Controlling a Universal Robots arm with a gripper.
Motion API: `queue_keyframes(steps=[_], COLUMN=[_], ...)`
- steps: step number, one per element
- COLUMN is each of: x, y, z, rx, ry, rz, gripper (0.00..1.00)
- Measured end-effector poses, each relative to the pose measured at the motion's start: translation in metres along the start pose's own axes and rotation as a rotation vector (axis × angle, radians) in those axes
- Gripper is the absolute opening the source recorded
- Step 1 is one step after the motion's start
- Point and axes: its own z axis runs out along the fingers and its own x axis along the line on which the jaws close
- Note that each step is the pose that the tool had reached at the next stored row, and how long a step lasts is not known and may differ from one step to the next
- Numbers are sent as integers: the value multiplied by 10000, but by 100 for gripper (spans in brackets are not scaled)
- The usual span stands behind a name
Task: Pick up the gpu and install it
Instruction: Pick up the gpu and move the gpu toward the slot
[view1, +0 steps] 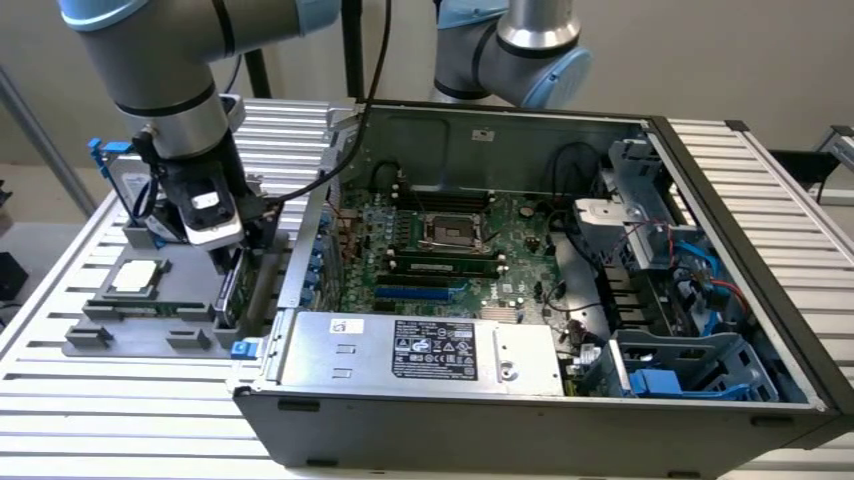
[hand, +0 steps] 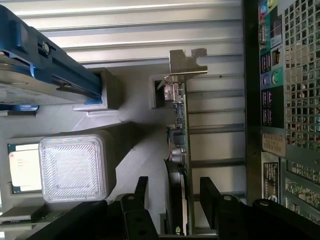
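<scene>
The gpu (hand: 181, 135) stands on edge in a slot of the grey holder (hand: 135, 150), its silver bracket (hand: 187, 62) at the end away from the gripper and the green board edge showing. My gripper (hand: 176, 200) is open and straddles the card's near end. One black finger (hand: 140, 200) is on each side, with a small gap to the card. In the exterior view the gripper (view1: 230, 262) hangs low over the gpu (view1: 238, 292), just outside the open computer case (view1: 534, 420) on that view's left.
A hard drive with blue rails (hand: 45, 70) and a CPU (hand: 22, 167) sit in the same holder beside the card. The case's perforated rear panel (hand: 295, 100) is close on the other side. Inside the case lie the motherboard (view1: 454, 250) and power supply (view1: 414, 350).
</scene>
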Motion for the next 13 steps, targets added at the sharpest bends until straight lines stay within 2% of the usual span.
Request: queue_keyframes(steps=[1,2,7,8,13], x=[0,-1,-4,-4,-11], y=[0,0,11,14,28], z=[4,8,18,17,17], rx=[0,0,0,2,4], ry=[0,0,-1,0,0], rz=[-1,-2,-8,-7,-13], gripper=[52,45,42,35,35])
